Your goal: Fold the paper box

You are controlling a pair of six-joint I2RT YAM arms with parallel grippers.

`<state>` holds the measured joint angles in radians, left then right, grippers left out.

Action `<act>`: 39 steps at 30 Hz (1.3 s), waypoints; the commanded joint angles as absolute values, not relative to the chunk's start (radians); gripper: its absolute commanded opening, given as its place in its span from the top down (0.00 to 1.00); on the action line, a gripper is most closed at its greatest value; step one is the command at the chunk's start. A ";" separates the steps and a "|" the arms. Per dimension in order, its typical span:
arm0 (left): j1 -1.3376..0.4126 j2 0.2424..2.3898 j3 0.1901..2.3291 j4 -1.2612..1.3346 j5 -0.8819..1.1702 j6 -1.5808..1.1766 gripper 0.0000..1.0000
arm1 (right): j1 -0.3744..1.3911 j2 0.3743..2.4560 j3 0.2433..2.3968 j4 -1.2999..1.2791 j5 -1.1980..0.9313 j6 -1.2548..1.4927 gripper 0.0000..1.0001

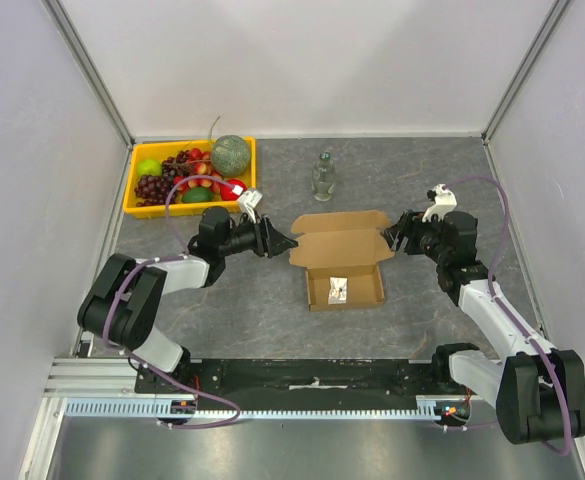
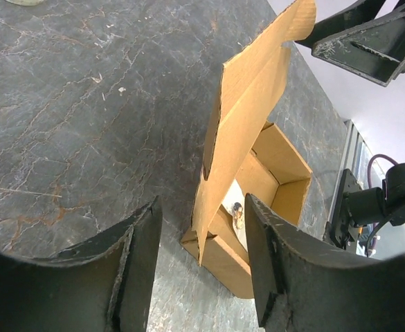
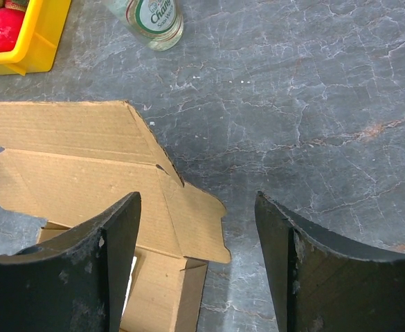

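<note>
At the far left of the surface [image 1: 222, 310] you have the yellow tray [image 1: 129, 185] of fruit, with a green melon [image 1: 230, 155] at its far right corner and dark grapes [image 1: 154, 186] nearer the left wall.

Your left end effector [image 1: 288, 243] points right, its tips at the left end of the box lid. In the left wrist view its fingers [image 2: 136, 266] stand moderately apart. The lid's left edge shows in the gap ahead of them, and neither pad is pressed on cardboard.

The paper box [image 1: 346, 288] sits in the middle of the surface, between the two arms, with its open side up. Its long axis runs left to right, across your view from above. The shallow tray part lies on the near side. The lid [image 1: 340, 238] is hinged along the far long edge and stands raised, leaning away from the arms. A small pale packet [image 1: 337, 290] lies inside on the box floor. You cannot tell from these views what it is.

Beyond the box, well apart from it, a clear glass bottle [image 1: 323, 177] stands upright.

Your right end effector [image 1: 393, 238] points left at the lid's right end. Its fingers [image 3: 109, 270] are spread wide. The lid's right side tab [image 3: 199, 232] lies in the gap between them, and the right wrist view shows no contact with either finger.
</note>
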<state>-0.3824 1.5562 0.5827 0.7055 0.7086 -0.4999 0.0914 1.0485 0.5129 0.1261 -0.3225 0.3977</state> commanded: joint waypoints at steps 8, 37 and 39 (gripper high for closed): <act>-0.419 1.601 0.650 0.661 0.657 -0.445 0.46 | 0.071 1.028 0.502 0.199 -0.360 0.428 0.27; -0.431 1.408 0.661 0.419 0.632 -0.281 0.98 | 0.057 0.986 0.577 0.091 -0.520 0.334 0.28; -0.423 1.388 0.664 0.403 0.649 -0.270 0.98 | 0.058 1.002 0.575 0.116 -0.608 0.350 0.28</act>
<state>-0.4335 1.4521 0.6388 0.4648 0.6380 -0.3683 0.0612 0.9939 0.5282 0.1093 -0.4484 0.3832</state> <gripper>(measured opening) 0.033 0.717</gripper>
